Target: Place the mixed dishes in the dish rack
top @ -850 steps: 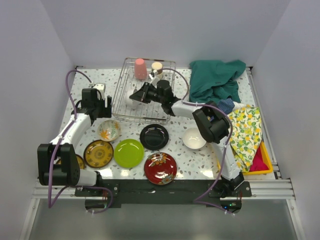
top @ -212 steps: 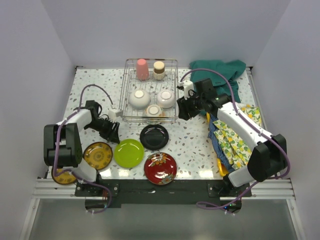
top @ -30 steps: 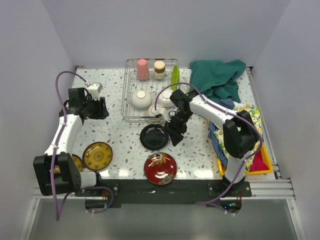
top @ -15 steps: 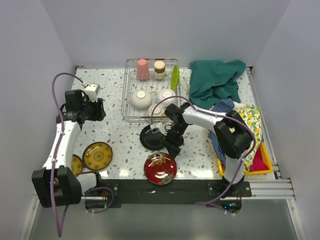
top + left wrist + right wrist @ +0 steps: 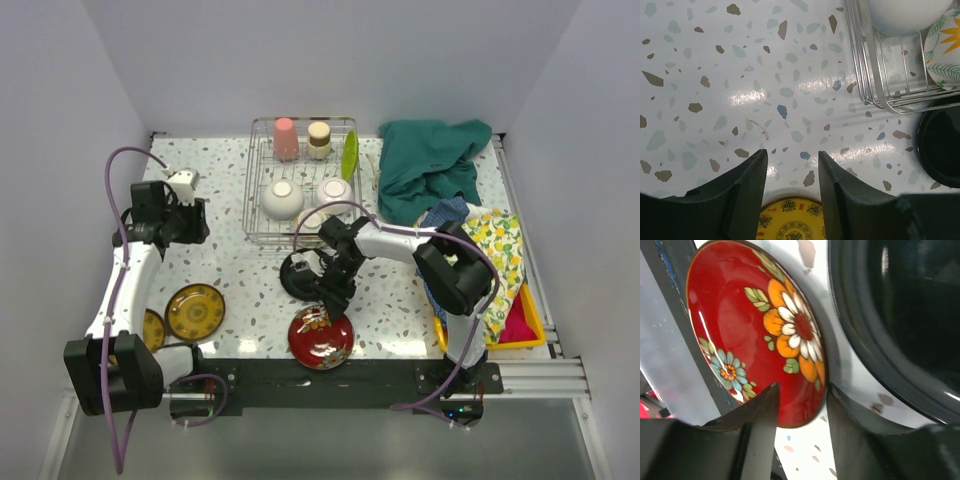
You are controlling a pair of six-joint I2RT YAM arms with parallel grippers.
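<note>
Now, lining up the next pick on the counter (image 5: 715, 75)
The left pincer (image 5: 790, 160) hangs released near a brown-gold plate (image 5: 790, 220), clear of the work; dish rack (image 5: 303, 165) holds bowls (image 5: 281, 198), cups (image 5: 284, 138), an upright lime-green plate (image 5: 350, 155); right pincer (image 5: 802, 390), jaws apart, sits low at the rim of the red floral plate (image 5: 755, 340), likely to get under it, black plate (image 5: 910, 315) crowding alongside

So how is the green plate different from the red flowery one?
The green plate is all green; the red plate has flowers painted on it. The green plate stands on its edge in the dish rack; the red plate lies flat on the table. Both are small round plates.
</note>
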